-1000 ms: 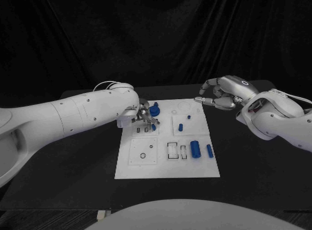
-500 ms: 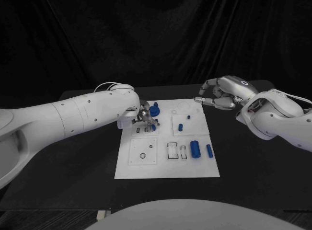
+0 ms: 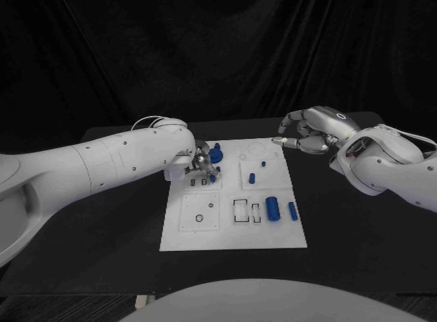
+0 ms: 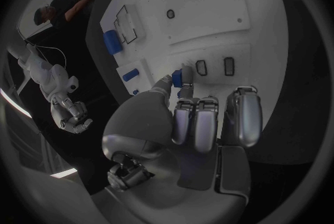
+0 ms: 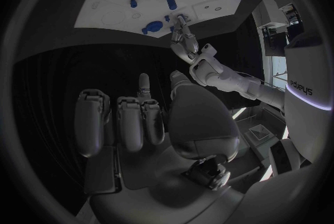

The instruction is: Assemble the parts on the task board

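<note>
The white task board [image 3: 276, 235] lies in the middle of the black table. My left hand [image 3: 199, 166] hangs low over the board's far left part and is closing thumb and a finger on a small blue part [image 4: 177, 78], just beside two small rectangular slots [image 4: 214, 67]. A round blue part [image 3: 216, 154] stands right behind that hand. My right hand [image 3: 310, 133] hovers above the board's far right corner, fingers loosely bent and holding nothing. A blue peg [image 3: 253, 178], a thick blue cylinder [image 3: 272, 207] and a slim blue rod [image 3: 294, 211] rest on the board.
Black table [image 3: 363, 235] surrounds the board on all sides. The board's near left square carries a ring-shaped recess [image 3: 199, 218] with nothing in it. My left forearm [image 3: 102, 164] reaches across the table's left side.
The left hand has shifted only slightly over the slots, now closing on the small blue part. The right hand has stayed where it was.
</note>
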Motion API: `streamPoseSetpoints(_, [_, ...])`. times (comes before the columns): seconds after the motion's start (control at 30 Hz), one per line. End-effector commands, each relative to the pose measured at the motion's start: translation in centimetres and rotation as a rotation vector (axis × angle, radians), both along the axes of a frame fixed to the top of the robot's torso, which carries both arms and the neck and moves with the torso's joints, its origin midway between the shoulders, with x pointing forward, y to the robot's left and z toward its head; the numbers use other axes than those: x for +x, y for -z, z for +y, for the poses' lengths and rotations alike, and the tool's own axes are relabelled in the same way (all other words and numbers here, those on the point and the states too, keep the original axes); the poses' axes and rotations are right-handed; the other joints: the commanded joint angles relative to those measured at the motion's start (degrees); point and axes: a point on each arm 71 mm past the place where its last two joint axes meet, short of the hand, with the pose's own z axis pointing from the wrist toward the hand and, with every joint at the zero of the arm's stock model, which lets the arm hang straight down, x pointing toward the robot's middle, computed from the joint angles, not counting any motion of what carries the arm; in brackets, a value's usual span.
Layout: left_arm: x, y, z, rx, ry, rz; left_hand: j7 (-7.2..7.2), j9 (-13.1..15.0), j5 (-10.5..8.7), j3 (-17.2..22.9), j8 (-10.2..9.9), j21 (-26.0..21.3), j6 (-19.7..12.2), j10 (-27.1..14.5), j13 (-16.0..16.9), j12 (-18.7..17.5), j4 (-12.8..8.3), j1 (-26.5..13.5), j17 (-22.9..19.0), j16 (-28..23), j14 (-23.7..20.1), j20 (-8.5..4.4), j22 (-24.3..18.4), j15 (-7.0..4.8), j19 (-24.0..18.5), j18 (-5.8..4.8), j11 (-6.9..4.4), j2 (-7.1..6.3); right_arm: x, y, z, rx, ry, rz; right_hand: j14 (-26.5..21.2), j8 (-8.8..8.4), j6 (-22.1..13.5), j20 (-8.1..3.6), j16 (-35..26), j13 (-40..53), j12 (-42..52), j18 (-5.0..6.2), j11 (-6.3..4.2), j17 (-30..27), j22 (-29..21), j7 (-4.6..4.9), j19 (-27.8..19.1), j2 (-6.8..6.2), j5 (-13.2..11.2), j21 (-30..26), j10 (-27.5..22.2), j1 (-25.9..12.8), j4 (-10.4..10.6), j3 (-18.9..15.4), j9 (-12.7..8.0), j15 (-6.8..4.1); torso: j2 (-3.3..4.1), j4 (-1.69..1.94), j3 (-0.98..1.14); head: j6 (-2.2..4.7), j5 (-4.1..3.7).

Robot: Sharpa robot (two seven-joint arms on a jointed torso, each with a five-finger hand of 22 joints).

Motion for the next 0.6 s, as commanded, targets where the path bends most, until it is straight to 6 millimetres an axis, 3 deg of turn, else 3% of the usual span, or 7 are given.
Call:
streamPoseSetpoints(0.03, [0.0, 0.0, -0.2, -0.029, 0.008, -0.012, -0.01, -0.11, 0.28, 0.47, -0.4, -0.34, -0.54, 6.08, 15.09, 0.2, 0.11, 0.4, 15.06, 0.38, 6.05, 0.11, 6.33, -0.37, -0.48, 0.76, -0.18, 0.04, -0.1, 0.2, 0.0, -0.004, 0.0, 0.009, 5.24, 0.29, 0.37, 0.4, -0.21, 15.08, 0.21, -0.01, 0.27, 10.78, 12.11, 0.05, 2.13, -0.06, -0.35, -0.33, 6.0, 1.14, -0.53, 0.03, -0.12, 0.44, 0.0, 0.0, 0.0, -0.01, -0.02])
streamPoseSetpoints(0.3, [-0.2, 0.0, -0.1, -0.032, 0.008, -0.012, 0.01, -0.12, 2.06, 2.97, -1.04, -0.58, -0.47, 6.08, 15.09, 0.2, -0.98, 0.95, 15.06, 0.38, 6.05, 0.25, 6.43, -0.23, -0.63, 0.79, -0.09, -0.89, -0.1, 0.3, 0.0, -0.006, 0.003, 0.017, 5.21, 0.36, 0.42, 0.42, -0.26, 15.08, 0.21, -0.01, 0.3, 10.65, 12.1, 0.06, 2.12, 0.03, -0.27, -0.37, 6.0, 2.23, -0.69, 0.14, -0.2, 0.47, -0.02, 0.02, 0.02, -0.01, 0.04])
streamPoseSetpoints(0.43, [-0.3, 0.0, 0.1, -0.032, 0.003, -0.015, -0.17, 0.21, 3.45, 7.1, -1.27, -0.52, -0.02, 6.08, 15.09, 0.2, -3.07, 1.9, 15.06, 0.38, 6.05, 0.15, 6.81, -0.4, -0.29, 0.74, -0.27, -2.26, -0.2, 0.4, 0.0, -0.008, 0.005, 0.022, 5.2, 0.4, 0.46, 0.44, -0.29, 15.08, 0.21, 0.03, 0.34, 10.58, 12.06, 0.07, 2.06, 0.21, -0.16, -0.5, 6.0, 2.98, -0.82, 0.29, -0.26, 0.49, -0.05, 0.01, 0.02, -0.01, 0.24])
streamPoseSetpoints(0.53, [-0.5, -0.1, 0.6, -0.032, -0.006, -0.019, -0.25, 0.83, 5.81, 11.37, -1.26, -0.48, 0.46, 6.08, 15.09, 0.2, -4.05, 0.93, 15.06, 0.38, 6.05, 0.03, 7.15, -0.54, 0.06, 0.69, -0.39, -3.98, -0.2, 0.5, -0.1, -0.009, 0.008, 0.025, 5.2, 0.4, 0.46, 0.44, -0.29, 15.08, 0.21, 0.03, 0.34, 10.58, 12.06, 0.07, 2.06, 0.21, -0.16, -0.5, 6.0, 2.98, -0.82, 0.29, -0.26, 0.49, -0.05, 0.01, -0.01, -0.01, 0.17])
streamPoseSetpoints(0.6, [-0.6, -0.2, 1.1, -0.029, -0.012, -0.02, -0.27, 1.23, 6.16, 13.66, -1.26, -0.51, 0.56, 6.08, 15.09, 0.2, -4.37, 0.08, 15.06, 0.38, 6.05, 0.01, 7.3, -0.61, 0.21, 0.65, -0.42, -4.94, -0.2, 0.5, -0.2, -0.008, 0.01, 0.028, 5.18, 0.41, 0.47, 0.44, -0.34, 15.08, 0.21, 0.06, 0.35, 10.46, 12.02, 0.08, 2.01, 0.26, -0.14, -0.61, 6.0, 3.11, -0.84, 0.32, -0.28, 0.49, -0.03, 0.02, -0.01, -0.01, 0.12])
